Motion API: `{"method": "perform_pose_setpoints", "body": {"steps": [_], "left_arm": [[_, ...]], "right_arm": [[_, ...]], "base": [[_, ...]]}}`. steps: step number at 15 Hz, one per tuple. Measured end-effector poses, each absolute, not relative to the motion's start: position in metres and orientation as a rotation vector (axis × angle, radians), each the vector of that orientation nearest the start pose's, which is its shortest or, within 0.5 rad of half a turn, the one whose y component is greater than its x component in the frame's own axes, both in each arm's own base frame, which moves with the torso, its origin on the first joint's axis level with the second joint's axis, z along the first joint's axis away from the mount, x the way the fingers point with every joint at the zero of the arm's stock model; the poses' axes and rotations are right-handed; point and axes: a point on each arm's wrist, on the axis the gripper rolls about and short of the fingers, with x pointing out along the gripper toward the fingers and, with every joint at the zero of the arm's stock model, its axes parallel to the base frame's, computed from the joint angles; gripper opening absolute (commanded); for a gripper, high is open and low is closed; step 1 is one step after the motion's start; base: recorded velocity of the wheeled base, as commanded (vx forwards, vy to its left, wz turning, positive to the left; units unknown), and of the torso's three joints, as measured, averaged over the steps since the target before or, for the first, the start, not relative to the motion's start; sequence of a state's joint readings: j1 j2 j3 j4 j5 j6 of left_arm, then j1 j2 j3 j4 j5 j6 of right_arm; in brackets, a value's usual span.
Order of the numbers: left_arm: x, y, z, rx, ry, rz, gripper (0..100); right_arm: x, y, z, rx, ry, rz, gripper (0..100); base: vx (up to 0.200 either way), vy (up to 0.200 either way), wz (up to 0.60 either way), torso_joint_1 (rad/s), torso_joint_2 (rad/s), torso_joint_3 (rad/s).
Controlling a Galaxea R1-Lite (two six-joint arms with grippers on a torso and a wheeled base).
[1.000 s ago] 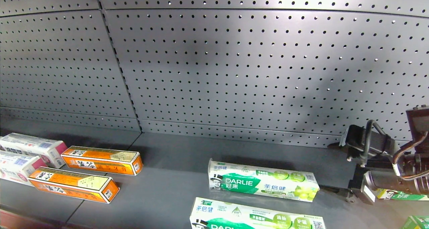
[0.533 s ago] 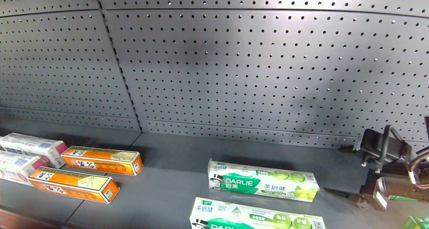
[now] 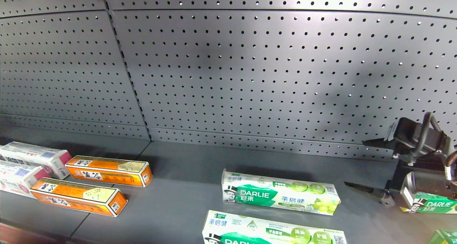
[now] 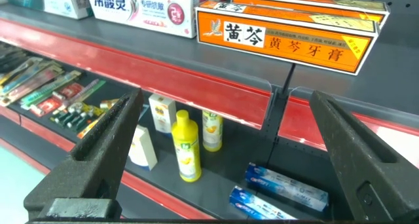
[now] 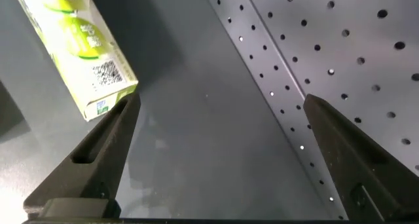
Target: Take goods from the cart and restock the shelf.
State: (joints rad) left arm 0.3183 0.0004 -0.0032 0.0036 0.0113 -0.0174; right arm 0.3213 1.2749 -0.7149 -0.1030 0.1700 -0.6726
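Green toothpaste boxes lie flat on the grey shelf [image 3: 185, 187]: one mid-shelf [image 3: 280, 194], one nearer the front edge [image 3: 271, 233], and one at the far right [image 3: 430, 204]. My right gripper [image 3: 355, 162] hovers open just left of that far-right box, above bare shelf, with nothing between its fingers. In the right wrist view the right gripper [image 5: 221, 103] stands open over the shelf, with the end of the mid-shelf green box [image 5: 78, 60] beside one finger. My left gripper [image 4: 226, 96] is open in front of the shelf's red edge, empty.
Two orange boxes [image 3: 107, 170] [image 3: 76, 196] and white-pink boxes [image 3: 35, 157] lie at the shelf's left. The perforated back panel [image 3: 250, 76] rises behind. A lower shelf holds yellow bottles [image 4: 186, 149] and blue boxes [image 4: 285, 188]. Bare shelf lies between the orange and green boxes.
My right gripper has drawn back to the right, dipped, then risen. The far-right green box stays on the shelf and shows more below the arm.
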Motion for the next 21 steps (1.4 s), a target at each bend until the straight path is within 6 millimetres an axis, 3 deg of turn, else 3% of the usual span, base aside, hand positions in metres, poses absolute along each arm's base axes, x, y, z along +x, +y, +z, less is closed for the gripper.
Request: {"method": "perform_pose_setpoints", "body": {"steps": [2,4,5,8,12,14,16,19,21], "left_arm": [[-0.022,-0.007,0.077,0.001,-0.006,0.309,100],[-0.026,-0.010,0.094,0.011,-0.050,0.236,100],[-0.028,-0.011,0.108,0.015,-0.071,0.196,100],[-0.031,-0.012,0.179,0.029,-0.125,-0.022,100],[-0.004,-0.010,0.249,0.019,-0.085,-0.427,100],[0.017,-0.012,0.259,0.004,-0.012,-0.585,100],[0.038,-0.018,0.255,0.014,0.102,-0.667,100],[0.063,-0.024,0.248,0.083,0.212,-0.652,100],[0.070,-0.030,0.246,0.103,0.261,-0.637,100]], "right_arm": [[0.183,0.064,0.214,-0.681,0.278,0.617,100],[0.183,0.064,0.213,-0.681,0.284,0.618,100],[0.183,0.064,0.212,-0.682,0.287,0.620,100],[0.182,0.065,0.212,-0.673,0.284,0.619,100],[0.183,0.065,0.218,-0.646,0.235,0.593,100],[0.181,0.063,0.220,-0.639,0.227,0.582,100],[0.179,0.063,0.222,-0.619,0.225,0.573,100],[0.176,0.061,0.224,-0.585,0.229,0.536,100],[0.174,0.060,0.222,-0.580,0.238,0.536,100]], "base": [[0.000,0.000,0.00,0.000,0.00,0.000],[0.000,0.000,0.00,0.000,0.00,0.000],[0.000,0.000,0.00,0.000,0.00,0.000],[0.000,0.000,0.00,0.000,0.00,0.000],[0.000,0.000,0.00,0.000,0.00,0.000],[0.000,0.000,0.00,0.000,0.00,0.000],[0.000,0.000,0.00,0.000,0.00,0.000],[0.000,0.000,0.00,0.000,0.00,0.000],[0.000,0.000,0.00,0.000,0.00,0.000]]}}
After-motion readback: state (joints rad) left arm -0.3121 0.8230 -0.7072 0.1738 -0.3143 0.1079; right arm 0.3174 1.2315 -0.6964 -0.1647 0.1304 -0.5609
